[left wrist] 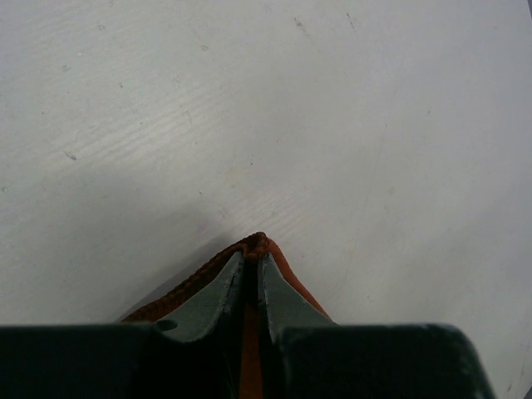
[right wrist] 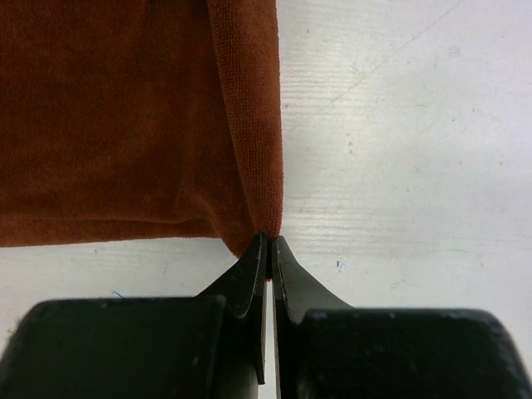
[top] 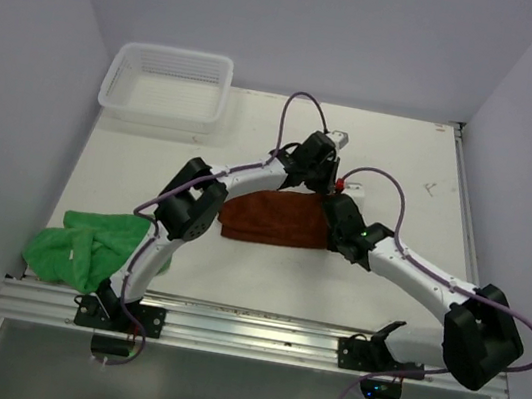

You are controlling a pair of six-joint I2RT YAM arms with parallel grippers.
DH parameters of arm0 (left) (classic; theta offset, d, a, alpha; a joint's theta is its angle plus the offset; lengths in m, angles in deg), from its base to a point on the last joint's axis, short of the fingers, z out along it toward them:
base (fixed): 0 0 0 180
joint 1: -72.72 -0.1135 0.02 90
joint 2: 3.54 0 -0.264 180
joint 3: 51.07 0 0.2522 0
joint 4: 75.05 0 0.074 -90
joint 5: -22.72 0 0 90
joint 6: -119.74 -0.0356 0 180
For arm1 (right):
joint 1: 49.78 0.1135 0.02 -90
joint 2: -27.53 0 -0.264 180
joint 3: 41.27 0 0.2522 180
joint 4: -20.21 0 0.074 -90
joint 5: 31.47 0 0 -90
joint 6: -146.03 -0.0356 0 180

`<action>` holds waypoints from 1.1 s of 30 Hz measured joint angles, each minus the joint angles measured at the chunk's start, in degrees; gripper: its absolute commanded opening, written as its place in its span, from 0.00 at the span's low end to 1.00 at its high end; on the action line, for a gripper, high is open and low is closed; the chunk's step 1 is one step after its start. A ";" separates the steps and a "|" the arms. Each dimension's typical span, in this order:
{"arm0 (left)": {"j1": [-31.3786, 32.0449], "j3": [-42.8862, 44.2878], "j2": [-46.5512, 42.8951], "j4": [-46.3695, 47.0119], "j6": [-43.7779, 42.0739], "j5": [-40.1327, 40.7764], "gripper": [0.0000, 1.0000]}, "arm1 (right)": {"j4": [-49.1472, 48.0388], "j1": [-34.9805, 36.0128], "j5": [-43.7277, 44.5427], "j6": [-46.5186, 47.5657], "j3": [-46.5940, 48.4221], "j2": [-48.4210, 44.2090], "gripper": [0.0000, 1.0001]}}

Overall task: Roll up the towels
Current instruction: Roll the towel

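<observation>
The rust-brown towel [top: 273, 218] lies flat in the middle of the table. My left gripper [top: 321, 182] is shut on its far right corner; in the left wrist view the pinched brown edge [left wrist: 259, 244] sticks up past the fingertips of the left gripper [left wrist: 252, 259]. My right gripper [top: 337, 211] is shut on its near right corner, which shows in the right wrist view [right wrist: 249, 125] just beyond the right gripper's tips [right wrist: 270, 241]. The green towel [top: 86, 247] lies crumpled at the near left, beside the left arm's base.
A white mesh basket [top: 168, 85] stands at the far left corner. Purple cables loop over both arms. A metal rail [top: 245, 330] runs along the near edge. Walls enclose the table at left, right and back.
</observation>
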 measured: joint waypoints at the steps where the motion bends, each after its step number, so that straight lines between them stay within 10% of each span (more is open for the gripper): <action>1: 0.00 -0.57 -0.13 0.37 0.00 0.00 0.13 | 0.33 0.50 0.68 0.11 0.28 0.44 0.00; 33: -1.70 -11.65 -3.96 4.57 -0.81 0.20 0.12 | -2.78 5.55 -0.94 0.09 3.02 11.63 0.00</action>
